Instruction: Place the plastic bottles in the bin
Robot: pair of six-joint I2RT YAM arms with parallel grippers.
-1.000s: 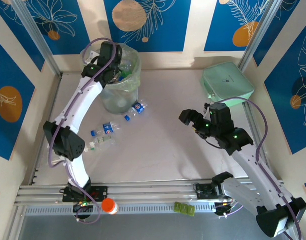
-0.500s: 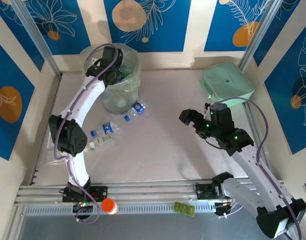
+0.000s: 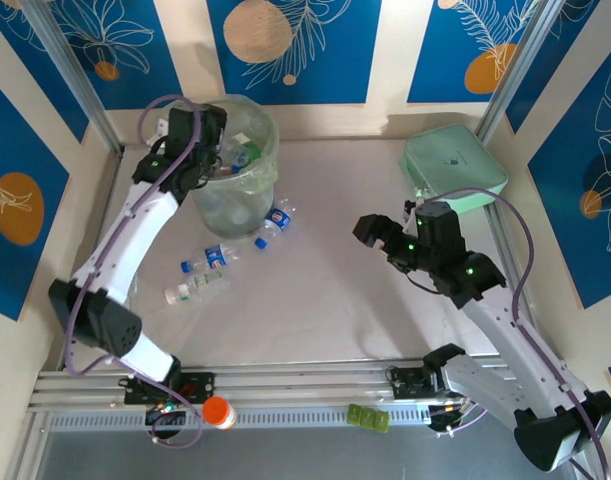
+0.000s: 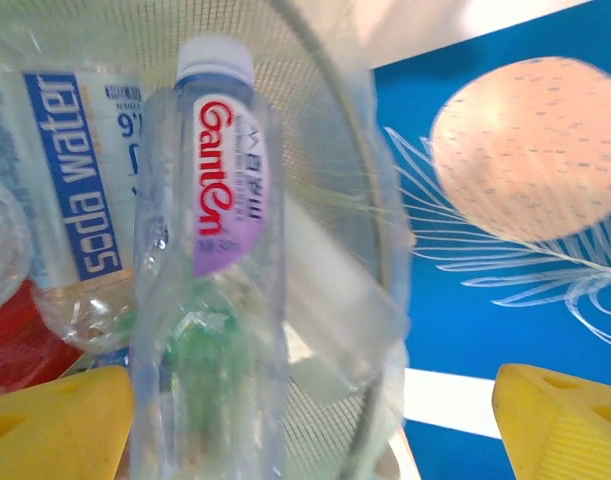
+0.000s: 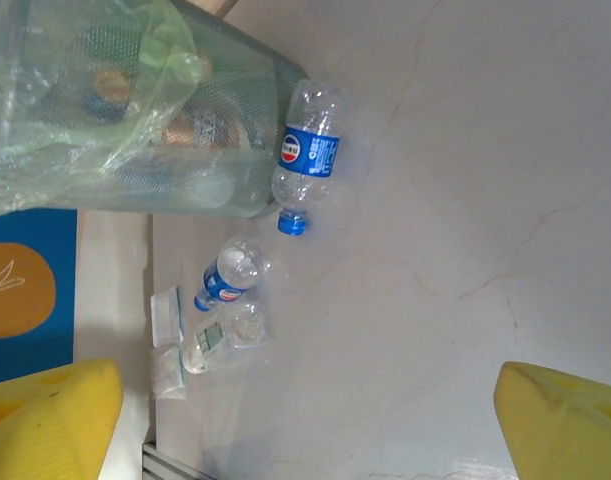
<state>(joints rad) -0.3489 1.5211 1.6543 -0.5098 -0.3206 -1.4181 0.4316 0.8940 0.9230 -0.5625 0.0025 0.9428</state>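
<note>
left claw point(image 4: 315, 425) spread wide over the bin point(image 3: 247, 205) — clear bottle point(image 4: 210, 270) loose inside, right claw point(image 5: 305, 425) gaping, holding nothing

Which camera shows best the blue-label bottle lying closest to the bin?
The right wrist view: the bottle is large, label and blue cap clear. The top view shows it small beside the bin.

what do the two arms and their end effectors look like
The left arm and right arm have white tubular links, bulky black joints and a thin purple-grey cable looping alongside. Small green lights glow on the black wrist sections. The left end effector and right end effector have yellow fingers.
</note>
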